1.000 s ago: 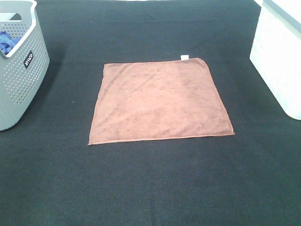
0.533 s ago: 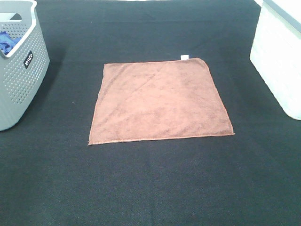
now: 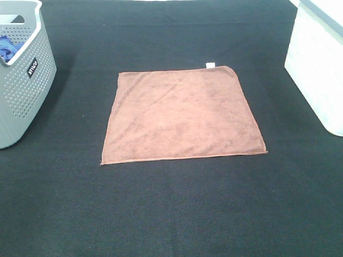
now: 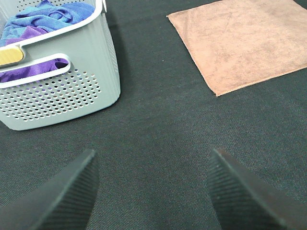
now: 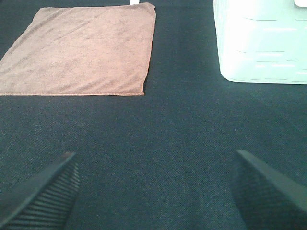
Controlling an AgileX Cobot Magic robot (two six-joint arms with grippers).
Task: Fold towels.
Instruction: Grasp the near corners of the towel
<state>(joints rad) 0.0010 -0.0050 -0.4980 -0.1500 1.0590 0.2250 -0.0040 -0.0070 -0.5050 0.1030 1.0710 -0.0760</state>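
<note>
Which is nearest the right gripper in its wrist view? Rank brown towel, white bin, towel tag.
1. Brown towel, ahead, its hemmed corner closest to the right gripper.
2. White bin, off to one side.
3. White tag, on the towel's far edge.

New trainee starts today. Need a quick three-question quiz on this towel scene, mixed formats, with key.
1. True or false: the towel lies flat and unfolded.
2. In the high view, which edge of the towel carries the tag? A: near edge. B: far edge. C: left edge.
3. Fill in: the left gripper and right gripper are both ____, with nothing between the fingers.

Key: 1 true; 2 B; 3 open.
</note>
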